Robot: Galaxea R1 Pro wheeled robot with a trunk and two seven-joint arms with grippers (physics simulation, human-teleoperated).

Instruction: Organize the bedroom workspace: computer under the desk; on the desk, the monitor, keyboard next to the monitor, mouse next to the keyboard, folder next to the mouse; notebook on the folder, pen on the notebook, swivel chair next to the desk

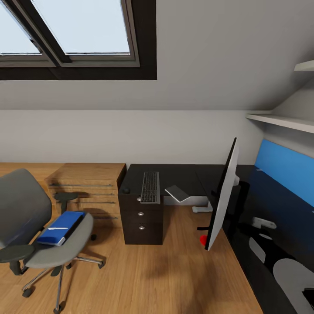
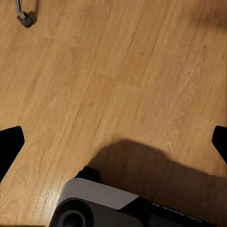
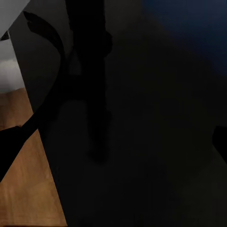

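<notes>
The swivel chair (image 1: 26,218) stands on the wood floor at the left, apart from the desk (image 1: 183,174). A blue folder (image 1: 59,227) lies on its seat with a thin light pen-like stick on top. The dark keyboard (image 1: 150,186) rests on the desk's far section, a flat grey sheet-like thing (image 1: 178,192) beside it. The monitor (image 1: 222,196) stands edge-on on the desk's right run. My left gripper (image 2: 113,146) is open over bare floor. My right gripper (image 3: 113,144) is open above the black desk top (image 3: 156,156), near the monitor's stand (image 3: 90,71).
A low oak shelving unit (image 1: 87,183) sits behind the chair. A black drawer unit (image 1: 141,222) stands under the desk's far end. The blue back panel (image 1: 283,170) and white wall shelves (image 1: 283,122) are at the right. A chair caster (image 2: 24,18) and my base (image 2: 104,208) are near the left gripper.
</notes>
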